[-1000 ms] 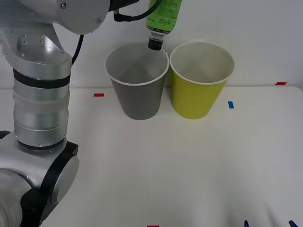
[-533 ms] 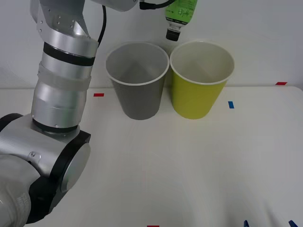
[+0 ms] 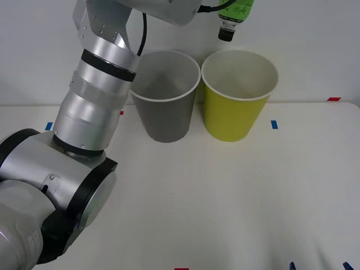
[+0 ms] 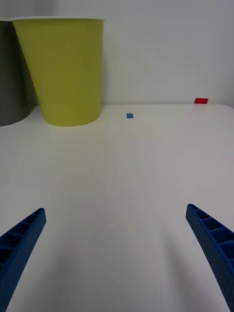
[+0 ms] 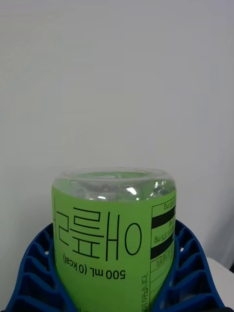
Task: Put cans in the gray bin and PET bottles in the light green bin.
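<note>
A: Since a second ago, what has been shifted?

B: Across from above the gray bin (image 3: pixel 165 95), the PET bottle (image 3: pixel 235 16) has been carried toward the robot's right, and it is now held cap-down above the near-left part of the light green bin's (image 3: pixel 238 95) rim. The left arm has been swung the same way.

A: What is seen nearest the robot?

B: The right hand (image 4: pixel 117 253) is kept low over the white bench (image 3: pixel 225 202), its blue fingers (image 4: pixel 22 243) spread wide with nothing between them.

A: And farther off?

B: The two bins are stood side by side at the back of the bench, the gray one on the robot's left, rims nearly touching. Small red and blue tape marks (image 3: pixel 274 124) are stuck on the bench around them.

A: How is the bottle gripped?

B: The left hand (image 5: pixel 117 273) is closed around the green-labelled body, a ribbed blue finger pressed on each side, in the left wrist view.
</note>
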